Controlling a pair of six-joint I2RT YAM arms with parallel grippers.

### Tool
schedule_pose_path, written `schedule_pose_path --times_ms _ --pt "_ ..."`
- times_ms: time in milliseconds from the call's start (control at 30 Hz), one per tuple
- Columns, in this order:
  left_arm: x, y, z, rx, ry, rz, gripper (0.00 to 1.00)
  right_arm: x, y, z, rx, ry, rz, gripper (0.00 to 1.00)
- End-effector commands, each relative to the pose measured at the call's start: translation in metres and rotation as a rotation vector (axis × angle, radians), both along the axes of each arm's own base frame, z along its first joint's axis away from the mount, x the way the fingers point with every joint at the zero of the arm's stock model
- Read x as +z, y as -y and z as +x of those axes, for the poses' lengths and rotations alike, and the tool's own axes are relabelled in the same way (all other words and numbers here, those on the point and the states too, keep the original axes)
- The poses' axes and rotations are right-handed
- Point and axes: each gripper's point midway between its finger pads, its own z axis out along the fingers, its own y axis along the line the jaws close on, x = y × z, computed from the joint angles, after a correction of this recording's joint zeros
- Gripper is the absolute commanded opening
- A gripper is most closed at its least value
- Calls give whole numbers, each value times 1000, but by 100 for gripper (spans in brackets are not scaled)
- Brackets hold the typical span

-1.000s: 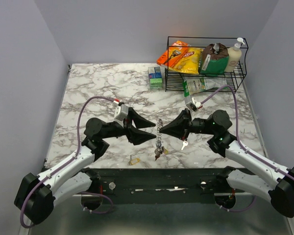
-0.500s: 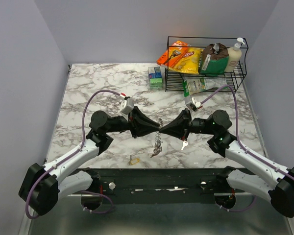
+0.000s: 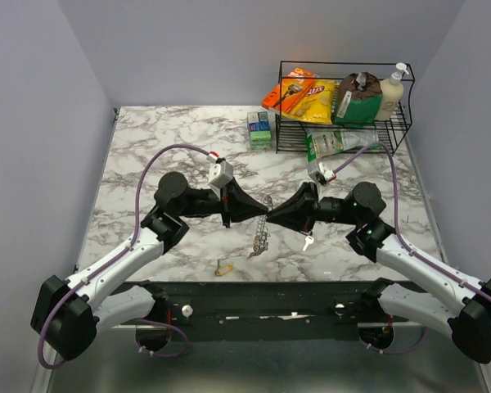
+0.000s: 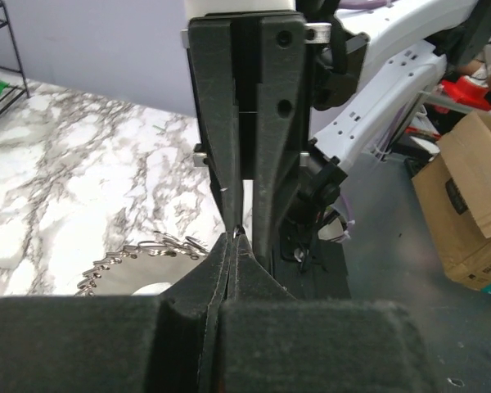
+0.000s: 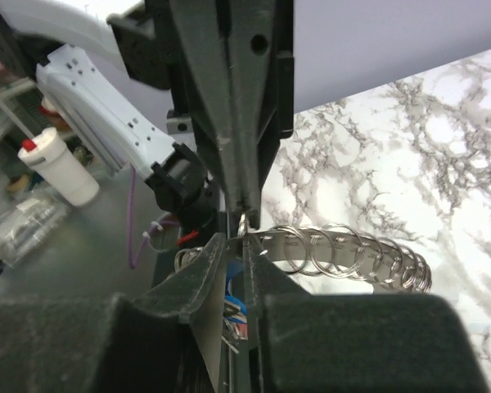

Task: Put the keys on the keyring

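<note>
Up close only, keyring perhaps in left gripper.

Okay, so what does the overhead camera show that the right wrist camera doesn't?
Only overhead: the wire rack at the back, and a loose key on the table. Only right wrist: a white red-capped bottle beyond the table. Both: the row of key loops strung along the keyring, and the left end effector and right end effector tip to tip at the keyring over the marble table.
</note>
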Motion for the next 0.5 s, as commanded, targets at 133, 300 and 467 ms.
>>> schedule_pose_path --times_ms 133,300,467 --pt "-12 -7 14 61 51 243 0 8 8 13 -105 93 -48 64" --pt "-12 -10 12 39 90 316 0 15 14 17 -151 144 -66 70" --pt "-16 -10 3 -19 85 361 0 18 10 13 -100 159 -71 64"
